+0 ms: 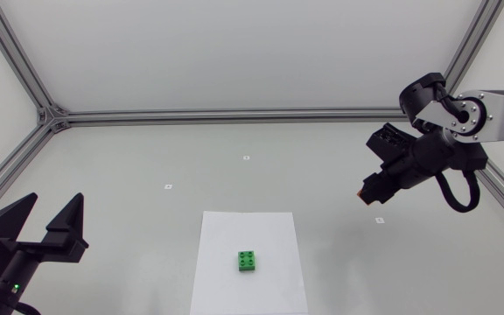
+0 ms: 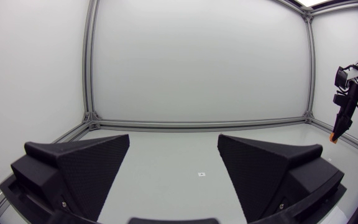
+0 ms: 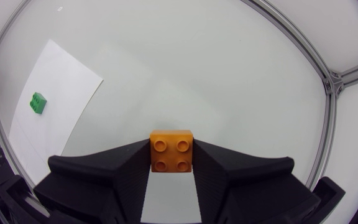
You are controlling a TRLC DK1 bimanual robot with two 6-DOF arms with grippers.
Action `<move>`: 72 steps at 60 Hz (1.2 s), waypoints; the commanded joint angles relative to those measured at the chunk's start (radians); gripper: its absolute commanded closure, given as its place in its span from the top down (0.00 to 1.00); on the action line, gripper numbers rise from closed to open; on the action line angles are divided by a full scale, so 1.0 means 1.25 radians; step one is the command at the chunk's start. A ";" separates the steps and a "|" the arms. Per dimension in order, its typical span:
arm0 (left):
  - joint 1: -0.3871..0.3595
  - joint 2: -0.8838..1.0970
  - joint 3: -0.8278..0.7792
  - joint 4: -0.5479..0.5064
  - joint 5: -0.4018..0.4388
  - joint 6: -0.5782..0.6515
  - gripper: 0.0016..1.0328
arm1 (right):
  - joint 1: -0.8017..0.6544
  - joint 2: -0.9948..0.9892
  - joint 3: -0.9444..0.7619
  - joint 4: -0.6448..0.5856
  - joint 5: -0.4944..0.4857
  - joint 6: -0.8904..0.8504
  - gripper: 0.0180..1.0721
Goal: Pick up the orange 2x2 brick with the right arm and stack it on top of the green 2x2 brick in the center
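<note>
1. Orange 2x2 brick (image 3: pixel 171 150): studs facing the wrist camera, clamped from 2 sides between the fingers of the right gripper (image 1: pixel 371 194), held above the table.
2. Green 2x2 brick (image 1: pixel 248 261): on a white paper sheet (image 1: pixel 226 236), well apart from item 1.
3. Left gripper (image 2: pixel 174 140): fingers spread, holding nothing.
4. 3 small table markers (image 1: pixel 246 158): print too small to read.

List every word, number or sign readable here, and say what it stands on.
No text can be read anywhere.
The small markers on the table: too small to read.
The orange brick, green brick and white sheet: no legible print.
</note>
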 commanded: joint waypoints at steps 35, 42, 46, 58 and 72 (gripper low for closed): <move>0.001 -0.004 -0.033 -0.009 0.002 0.006 0.96 | 0.556 0.047 -0.015 0.009 0.066 -0.057 0.31; 0.001 -0.004 -0.033 -0.009 0.002 0.005 0.96 | 0.586 0.097 0.004 0.025 0.056 -0.084 0.30; 0.001 -0.004 -0.033 -0.009 0.002 0.005 0.96 | 0.599 0.122 0.024 0.035 0.055 -0.095 0.30; 0.001 -0.004 -0.033 -0.009 0.002 0.005 0.96 | 0.603 0.184 0.083 0.046 0.033 -0.131 0.30; 0.001 -0.004 -0.033 -0.009 0.002 0.005 0.96 | 0.621 0.227 0.112 0.051 0.032 -0.180 0.29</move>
